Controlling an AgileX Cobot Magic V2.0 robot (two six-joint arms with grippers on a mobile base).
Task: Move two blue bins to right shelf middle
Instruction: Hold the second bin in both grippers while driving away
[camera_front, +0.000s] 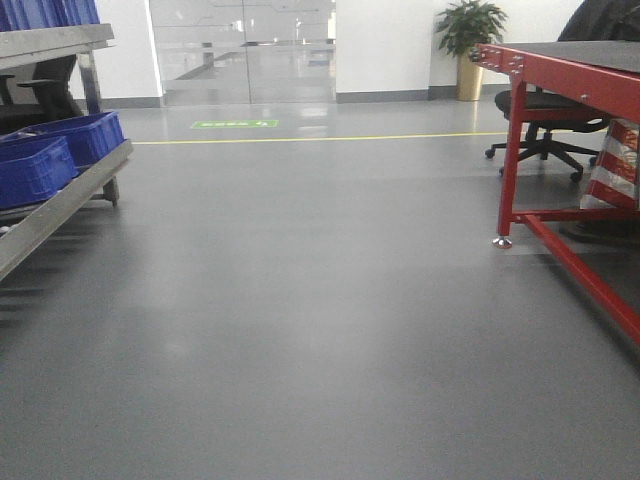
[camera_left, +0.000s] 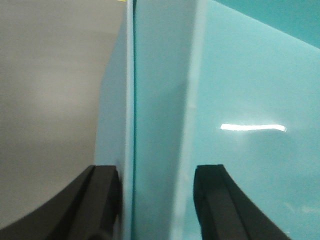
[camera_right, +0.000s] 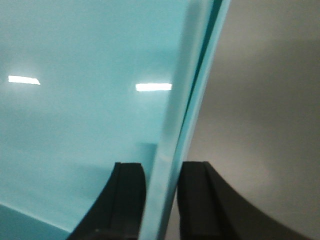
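Observation:
A blue bin fills both wrist views, looking pale turquoise up close. In the left wrist view its wall (camera_left: 240, 90) runs up the frame, and my left gripper (camera_left: 157, 172) is shut on the rim with one black finger on each side. In the right wrist view my right gripper (camera_right: 162, 167) is shut on the thin edge of the bin (camera_right: 75, 115). Two dark blue bins (camera_front: 85, 135) (camera_front: 30, 165) sit on a stainless steel rack (camera_front: 60, 205) at the left edge of the front view. I cannot tell whether that rack is the right shelf. Neither gripper appears in the front view.
A red-framed table (camera_front: 520, 70) stands on the right with a black office chair (camera_front: 545, 125) behind it. Grey floor stretches ahead to a yellow line (camera_front: 320, 138) and glass doors. A potted plant (camera_front: 468, 40) stands by the far wall.

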